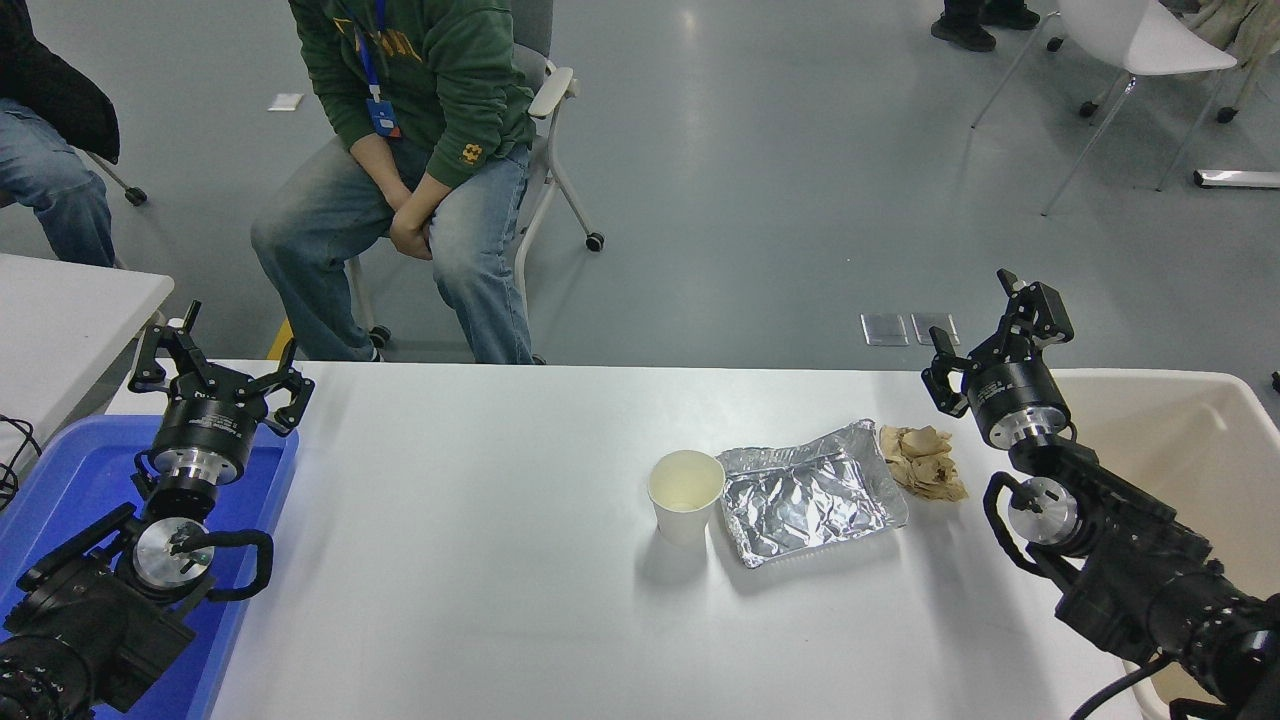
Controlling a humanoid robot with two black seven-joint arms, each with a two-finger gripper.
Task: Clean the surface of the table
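Litter on the table surface [480, 560]: paper cup [686, 494], foil tray [812, 492], crumpled napkin [924, 462]. Right gripper [985, 338], fingers spread and empty, hovers just right of the napkin. Left gripper [212, 362], also spread, is parked well away.

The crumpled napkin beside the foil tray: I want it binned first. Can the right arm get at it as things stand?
Probably yes. The right gripper is open, up beside the crumpled napkin, which lies uncovered on the table surface against the foil tray.
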